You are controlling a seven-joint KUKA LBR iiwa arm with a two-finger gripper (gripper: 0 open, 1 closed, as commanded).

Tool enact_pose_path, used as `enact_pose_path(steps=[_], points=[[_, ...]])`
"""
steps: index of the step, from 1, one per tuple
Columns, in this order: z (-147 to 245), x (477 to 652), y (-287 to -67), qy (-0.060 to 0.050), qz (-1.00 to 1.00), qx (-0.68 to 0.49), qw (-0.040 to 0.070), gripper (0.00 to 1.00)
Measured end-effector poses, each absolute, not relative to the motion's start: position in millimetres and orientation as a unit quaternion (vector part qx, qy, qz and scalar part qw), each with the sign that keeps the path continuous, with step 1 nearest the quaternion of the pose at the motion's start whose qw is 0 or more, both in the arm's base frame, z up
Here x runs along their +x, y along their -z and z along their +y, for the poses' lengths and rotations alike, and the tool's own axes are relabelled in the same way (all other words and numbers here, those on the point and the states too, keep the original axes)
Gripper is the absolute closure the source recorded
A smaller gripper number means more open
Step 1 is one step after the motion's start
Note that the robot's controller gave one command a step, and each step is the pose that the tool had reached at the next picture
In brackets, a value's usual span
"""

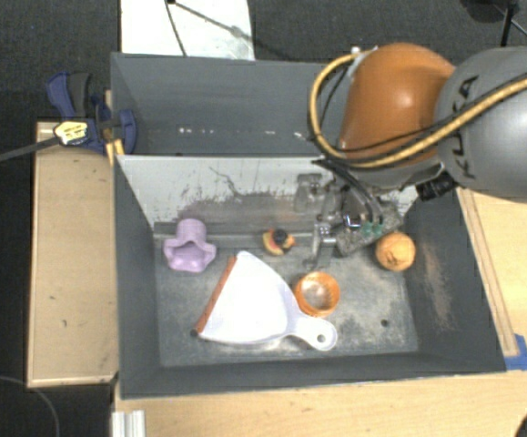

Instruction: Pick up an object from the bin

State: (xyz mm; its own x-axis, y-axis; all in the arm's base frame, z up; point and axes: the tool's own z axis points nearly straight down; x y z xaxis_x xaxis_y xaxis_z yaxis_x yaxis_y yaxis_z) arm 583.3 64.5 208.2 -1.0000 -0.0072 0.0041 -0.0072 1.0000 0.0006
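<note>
My gripper (325,244) hangs low over the middle right of the bin, its metal fingers pointing down. Just below its tips lies a small clear orange cup (317,293), apart from the fingers. A white scoop (256,311) with an orange edge lies against the cup's left side. A small orange and yellow ball (278,240) rests left of the gripper by the back wall. To the right of the gripper sits an orange, fruit-like lump (395,251). Nothing shows between the fingers.
A lilac, flower-shaped plastic piece (189,247) lies at the bin's left. The arm with its orange cover and cables reaches in from the right, above the bin's back right corner. Bare floor lies along the front and right of the bin.
</note>
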Motion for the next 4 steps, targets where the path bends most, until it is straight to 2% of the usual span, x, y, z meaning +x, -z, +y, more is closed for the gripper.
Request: enact_pose_path(steps=[1, 2, 3, 4], points=[[64.2, 584.4, -213.1, 0.001, -1.000, 0.003, -0.002, 0.00], [27.6, 555.6, -172.1, 0.001, -1.000, 0.025, -0.006, 0.00], [30.2, 559.8, -113.6, -0.002, -0.999, 0.040, -0.003, 0.00], [56.7, 562.0, -72.6, 0.001, -0.996, 0.090, 0.001, 0.00]])
